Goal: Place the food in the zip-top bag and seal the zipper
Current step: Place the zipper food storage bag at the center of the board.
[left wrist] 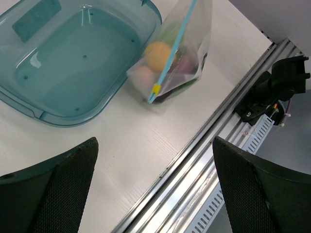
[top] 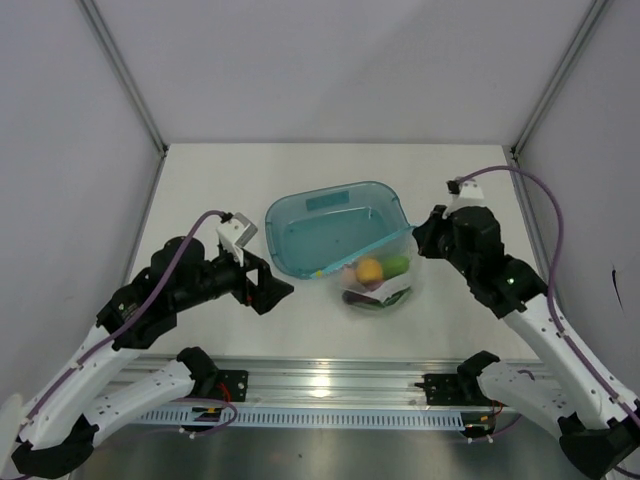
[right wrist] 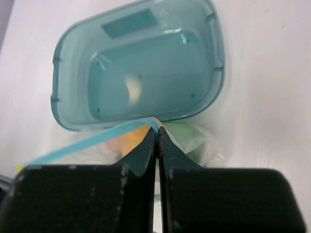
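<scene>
The clear zip-top bag (top: pixel 378 282) hangs just in front of the teal tray with the food inside: an orange-yellow ball (top: pixel 369 269), a green chunk (top: pixel 396 265) and dark pieces below. My right gripper (top: pixel 420 233) is shut on the right end of the teal zipper (top: pixel 370 250) and holds it up. In the right wrist view the fingertips (right wrist: pixel 157 133) pinch the zipper strip (right wrist: pixel 87 141). My left gripper (top: pixel 275 290) is open and empty, left of the bag and apart from it. Its view shows the bag (left wrist: pixel 187 53), the zipper (left wrist: pixel 171 58), the yellow slider (left wrist: pixel 155 89), the orange-yellow ball (left wrist: pixel 158 54) and the pink ball (left wrist: pixel 142 77).
The translucent teal tray (top: pixel 300 215) lies behind the bag, and it also shows in the left wrist view (left wrist: pixel 29 99) and the right wrist view (right wrist: pixel 73 63). The aluminium rail (top: pixel 320 385) runs along the near table edge. Grey walls close the sides and back.
</scene>
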